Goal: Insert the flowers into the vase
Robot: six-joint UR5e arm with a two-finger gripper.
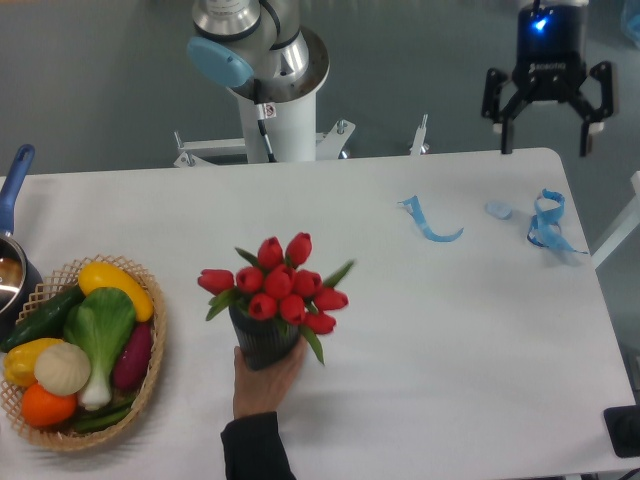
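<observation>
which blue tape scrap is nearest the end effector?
The looped blue strip at the table's far right edge, almost under the open end effector. The curled strip lies further left; the small pale scrap sits between them.

The flowers (283, 285) are seen standing upright in the vase (262, 342), which is gripped from below by a person's hand (262, 385) on the desk (450, 340). The tool (543, 125) is held high beyond the desk's far edge, fingers spread apart and empty. A wicker basket (152, 370) of vegetables is placed at the left.
</observation>
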